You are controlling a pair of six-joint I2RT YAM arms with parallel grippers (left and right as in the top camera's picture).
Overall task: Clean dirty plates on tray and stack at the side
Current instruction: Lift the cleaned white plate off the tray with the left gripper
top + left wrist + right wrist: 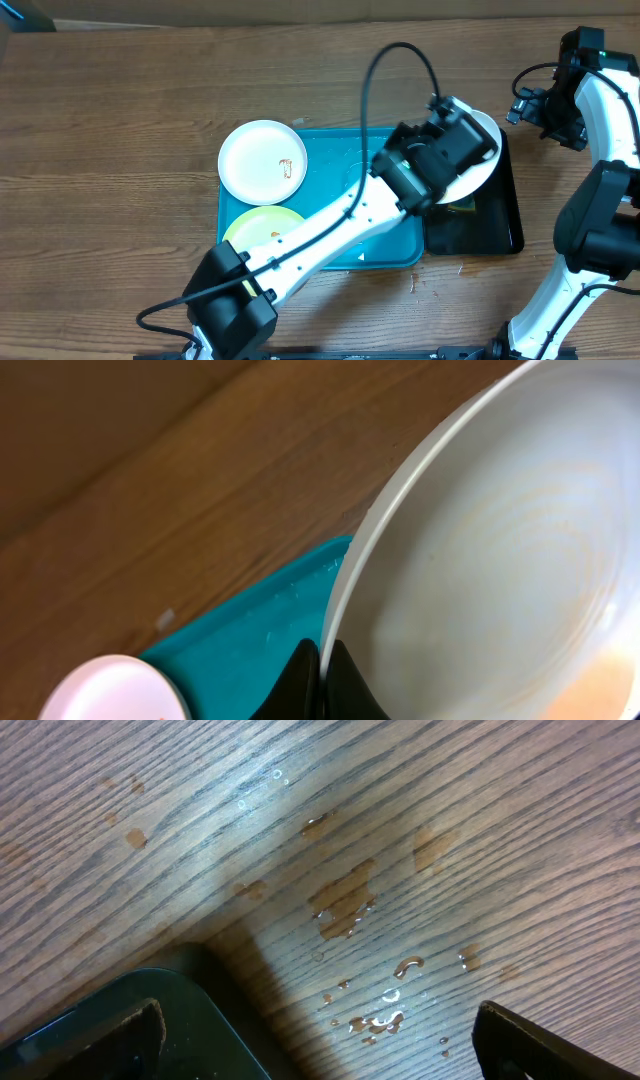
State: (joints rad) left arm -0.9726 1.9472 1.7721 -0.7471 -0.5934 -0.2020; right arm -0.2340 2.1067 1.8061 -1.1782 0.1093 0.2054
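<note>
Held white plate [500, 560]: round and shallow, its inner face showing faint concentric rings and a pale orange tinge toward one edge. It sits tilted, above the upper end of the black tray [500, 225], just right of the tray [330, 150]. You cannot tell whether it touches the black tray.

Your left gripper [322, 665] is clamped on this plate's rim, one dark finger [298, 682] on either side of the edge. Your left arm [330, 225] reaches diagonally from the near edge of the bench [120, 110] across the turquoise tray.

Second white plate [262, 162]: lies flat at the tray's far left corner, overhanging the rim, with a small reddish-orange smear right of its centre. Yellow-green plate [262, 228]: lies in the tray's near left corner, also faintly smeared and partly hidden beneath your left arm.

Your right gripper [320, 1010] hangs with its jaws spread wide and nothing between them, above bare wood-grain bench spotted with droplets [345, 905]. Your right arm [600, 190] stands folded at the far right, its gripper close to the held white plate.
</note>
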